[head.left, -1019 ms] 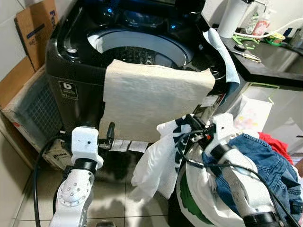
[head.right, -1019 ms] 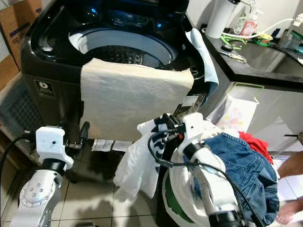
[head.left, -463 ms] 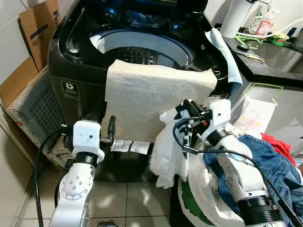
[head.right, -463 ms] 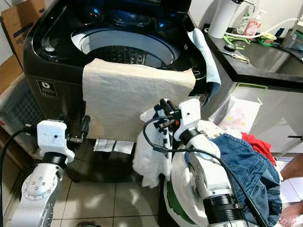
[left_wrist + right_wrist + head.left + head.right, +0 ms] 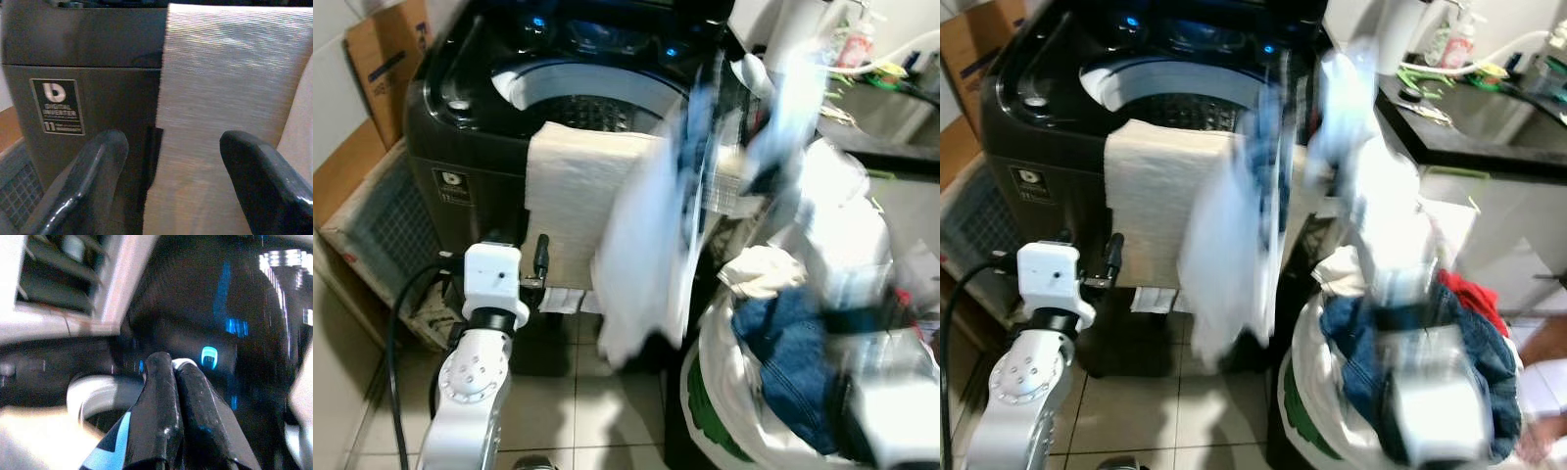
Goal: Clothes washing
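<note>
Left wrist view: the left gripper (image 5: 166, 186) gapes wide before a cream towel (image 5: 230, 98) draped over the black top-loading washing machine (image 5: 597, 59). Beyond, the right gripper (image 5: 171, 401) pinches a white-and-blue garment (image 5: 646, 245), blurred, beside the drum.

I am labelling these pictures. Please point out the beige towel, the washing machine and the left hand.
beige towel (image 5: 570, 186), left eye view, on its hanging front.
washing machine (image 5: 460, 166), left eye view, on its black front panel.
left hand (image 5: 166, 161), left wrist view, midway between its fingertips.
</note>
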You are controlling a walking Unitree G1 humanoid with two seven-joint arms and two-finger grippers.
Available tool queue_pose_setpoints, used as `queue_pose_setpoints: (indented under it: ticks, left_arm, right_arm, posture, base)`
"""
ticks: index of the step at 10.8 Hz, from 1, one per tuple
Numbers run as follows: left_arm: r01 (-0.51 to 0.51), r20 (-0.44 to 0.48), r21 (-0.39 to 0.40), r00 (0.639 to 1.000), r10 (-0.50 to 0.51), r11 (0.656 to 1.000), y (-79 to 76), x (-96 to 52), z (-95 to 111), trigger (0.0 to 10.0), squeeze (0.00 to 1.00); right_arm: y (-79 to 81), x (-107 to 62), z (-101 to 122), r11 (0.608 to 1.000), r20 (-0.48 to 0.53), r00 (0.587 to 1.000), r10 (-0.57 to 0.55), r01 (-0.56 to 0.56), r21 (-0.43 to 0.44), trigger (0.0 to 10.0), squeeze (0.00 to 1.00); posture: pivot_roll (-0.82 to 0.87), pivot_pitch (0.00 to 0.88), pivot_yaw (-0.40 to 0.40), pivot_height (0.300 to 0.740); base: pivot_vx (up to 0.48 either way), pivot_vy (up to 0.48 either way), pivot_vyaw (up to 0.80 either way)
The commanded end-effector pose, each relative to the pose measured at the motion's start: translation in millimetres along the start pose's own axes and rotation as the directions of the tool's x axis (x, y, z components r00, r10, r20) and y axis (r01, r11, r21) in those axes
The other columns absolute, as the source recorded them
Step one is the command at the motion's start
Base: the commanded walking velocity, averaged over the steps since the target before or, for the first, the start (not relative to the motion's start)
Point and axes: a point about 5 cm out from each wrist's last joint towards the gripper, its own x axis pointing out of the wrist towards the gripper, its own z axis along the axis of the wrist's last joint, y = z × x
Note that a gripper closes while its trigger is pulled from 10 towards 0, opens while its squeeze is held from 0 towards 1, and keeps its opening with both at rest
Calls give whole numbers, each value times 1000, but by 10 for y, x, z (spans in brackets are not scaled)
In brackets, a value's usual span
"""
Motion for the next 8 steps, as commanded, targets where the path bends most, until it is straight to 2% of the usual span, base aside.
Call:
queue_pose_setpoints:
  ticks: [1,2,3,5,6,7,8]
  left_arm:
    - [11,20,4,1000,-11,1000,-61,52,36,10000,0]
    - [-1,25,3,1000,1,1000,-56,67,42,10000,0]
    - [-13,30,5,999,13,1000,-50,71,43,10000,0]
    - [-34,45,10,998,33,999,-17,84,65,10000,0]
    - [-37,49,14,998,37,999,-10,97,71,10000,0]
    - [-37,52,17,998,36,999,-7,110,76,10000,0]
    - [-30,60,20,998,29,999,-19,140,93,10000,0]
  right_arm:
    - [-175,160,72,999,-39,999,-16,14,-46,10000,0]
    - [-324,333,271,994,-22,999,-39,37,-102,10000,0]
    - [-492,515,606,965,7,998,-63,62,-253,10000,0]
    - [-686,686,1273,888,94,987,-127,156,-433,10000,0]
    - [-715,740,1642,823,148,979,-137,196,-534,10000,0]
    - [-741,773,1898,742,179,966,-186,258,-619,10000,0]
    - [-837,760,2113,570,207,929,-307,354,-741,10000,0]
  posture:
    - [206,0,-167,740]
    - [216,0,-180,740]
    - [242,0,-205,740]
    - [271,0,-224,740]
    - [278,0,-230,740]
    - [284,0,-229,740]
    - [286,0,-224,740]
  base:
    - [0,0,0]
    - [0,0,0]
    - [0,0,0]
    - [0,0,0]
    - [0,0,0]
    - [0,0,0]
    - [0,0,0]
